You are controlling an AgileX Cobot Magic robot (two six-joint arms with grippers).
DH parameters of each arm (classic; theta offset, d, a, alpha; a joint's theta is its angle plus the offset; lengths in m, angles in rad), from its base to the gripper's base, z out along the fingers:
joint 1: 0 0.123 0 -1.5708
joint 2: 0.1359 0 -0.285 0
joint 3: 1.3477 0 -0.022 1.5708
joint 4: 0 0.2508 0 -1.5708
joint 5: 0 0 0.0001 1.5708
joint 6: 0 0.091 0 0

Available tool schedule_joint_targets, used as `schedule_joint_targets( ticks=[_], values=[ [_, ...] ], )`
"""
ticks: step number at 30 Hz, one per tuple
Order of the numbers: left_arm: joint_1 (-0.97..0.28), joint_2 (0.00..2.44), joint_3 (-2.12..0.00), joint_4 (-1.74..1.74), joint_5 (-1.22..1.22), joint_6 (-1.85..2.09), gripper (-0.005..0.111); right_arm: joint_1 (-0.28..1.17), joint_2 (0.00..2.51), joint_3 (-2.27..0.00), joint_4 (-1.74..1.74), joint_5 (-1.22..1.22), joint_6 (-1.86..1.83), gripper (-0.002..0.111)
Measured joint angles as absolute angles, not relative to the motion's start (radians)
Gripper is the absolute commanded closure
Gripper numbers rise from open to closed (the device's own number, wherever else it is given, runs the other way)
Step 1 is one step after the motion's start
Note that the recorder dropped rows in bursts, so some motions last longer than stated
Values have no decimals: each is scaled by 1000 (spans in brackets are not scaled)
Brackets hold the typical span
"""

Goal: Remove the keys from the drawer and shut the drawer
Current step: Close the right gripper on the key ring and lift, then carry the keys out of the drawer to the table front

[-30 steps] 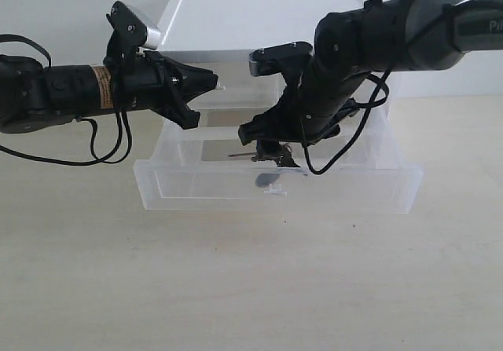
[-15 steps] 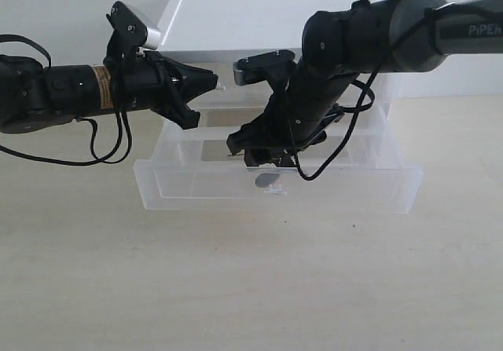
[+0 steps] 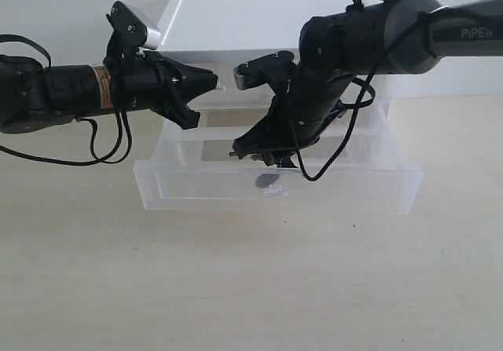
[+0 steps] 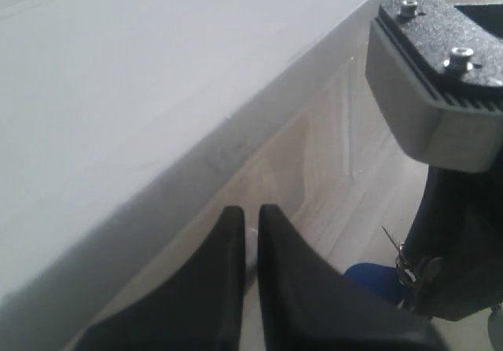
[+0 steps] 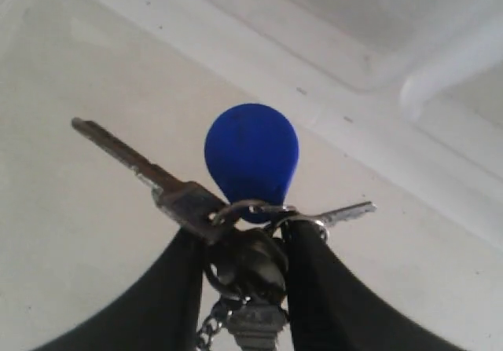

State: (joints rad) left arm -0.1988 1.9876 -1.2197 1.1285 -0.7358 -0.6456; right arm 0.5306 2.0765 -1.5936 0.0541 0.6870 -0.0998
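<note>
The wide clear drawer (image 3: 361,186) stands pulled out at the cabinet's base, its white tab handle (image 3: 275,191) at the front centre. My right gripper (image 3: 264,151) hangs over the drawer's middle, shut on the keys (image 3: 267,162). In the right wrist view the gripper (image 5: 244,241) pinches the dark fob (image 5: 250,266), and the blue key head (image 5: 251,153) and grey blades dangle beyond the fingertips. My left gripper (image 3: 213,80) is shut at the cabinet's upper left front. In the left wrist view it (image 4: 251,214) shows only a thin slit, with the blue key head (image 4: 371,279) to one side.
The white cabinet top (image 3: 259,17) and the smaller translucent upper drawers (image 3: 236,96) lie behind both arms. Pale wooden table (image 3: 251,280) stretches in front of the drawer. The right arm's camera housing (image 4: 436,76) sits close to the left gripper.
My right gripper has come down a little and closed on the keys in the drawer. The left arm has stayed still.
</note>
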Motion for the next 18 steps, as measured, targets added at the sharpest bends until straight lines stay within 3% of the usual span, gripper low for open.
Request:
schedule_joint_targets(
  ticks=[18],
  values=[
    [-199,1988,-1220,1128,-736,-646,102,533,1943,-1603,-85,707,-71,108]
  ],
)
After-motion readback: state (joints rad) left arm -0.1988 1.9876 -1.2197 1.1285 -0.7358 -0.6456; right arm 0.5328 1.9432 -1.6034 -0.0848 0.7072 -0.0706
